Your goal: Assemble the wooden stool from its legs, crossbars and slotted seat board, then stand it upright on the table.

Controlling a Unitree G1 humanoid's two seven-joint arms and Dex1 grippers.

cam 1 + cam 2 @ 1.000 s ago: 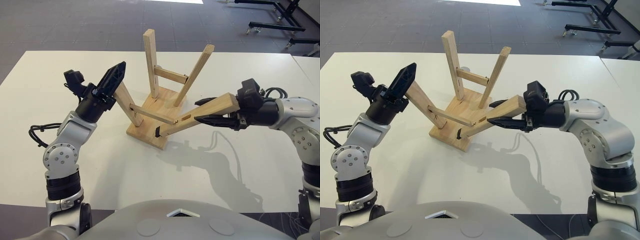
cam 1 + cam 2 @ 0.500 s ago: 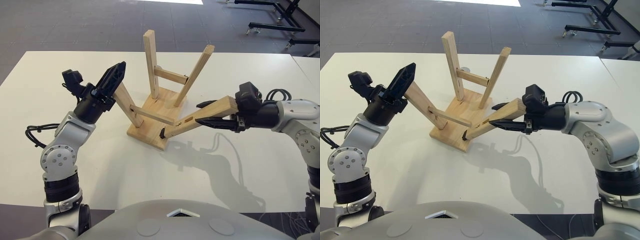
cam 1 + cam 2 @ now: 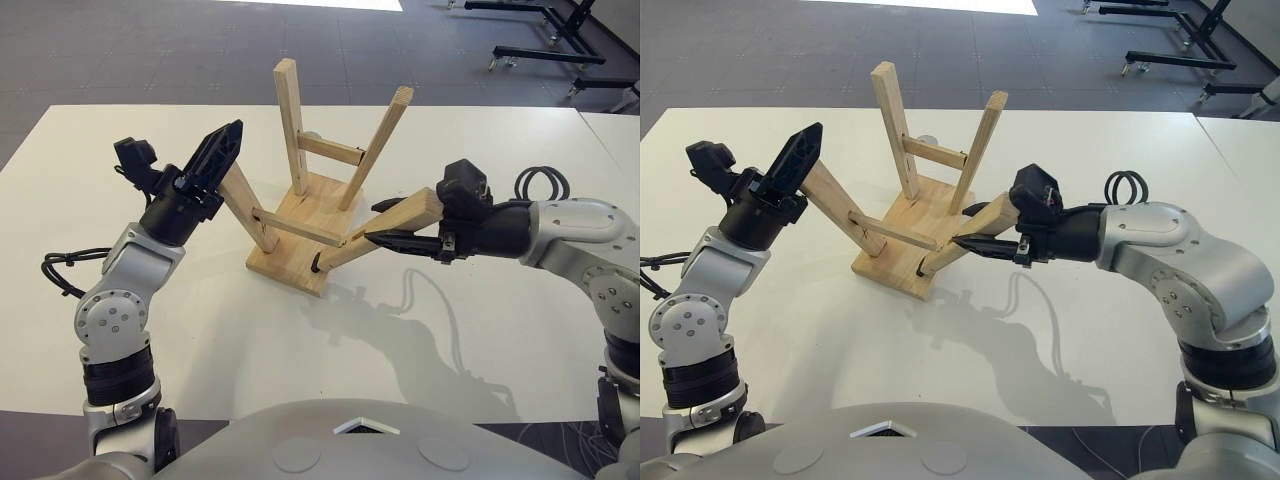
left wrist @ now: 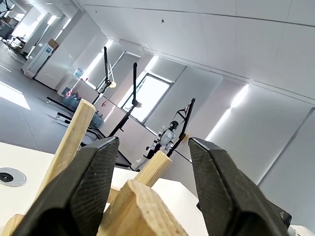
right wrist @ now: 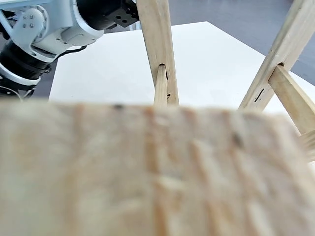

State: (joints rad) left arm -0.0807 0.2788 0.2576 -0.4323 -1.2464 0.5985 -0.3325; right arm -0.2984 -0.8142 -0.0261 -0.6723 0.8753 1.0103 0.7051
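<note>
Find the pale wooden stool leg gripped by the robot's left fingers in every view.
Left eye view: the pale wooden stool leg slants left of centre, its top in the left gripper.
Right eye view: left of centre.
Left wrist view: its cut end, bottom centre, between the black fingers.
Right wrist view: top centre, beyond the second wooden leg.
Shared landmark: the left gripper.

The stool (image 3: 918, 214) sits upside down on the white desk (image 3: 1110, 150), with its seat board (image 3: 888, 266) underneath and 4 legs up. 2 rear legs splay apart toward their tops, joined by a crossbar (image 3: 936, 153). The left gripper (image 3: 803, 158) clasps the near left leg (image 3: 843, 208). The right gripper (image 3: 978, 228) clasps the near right leg (image 3: 943, 255). A second crossbar (image 3: 892, 231) runs between these 2 legs.
</note>
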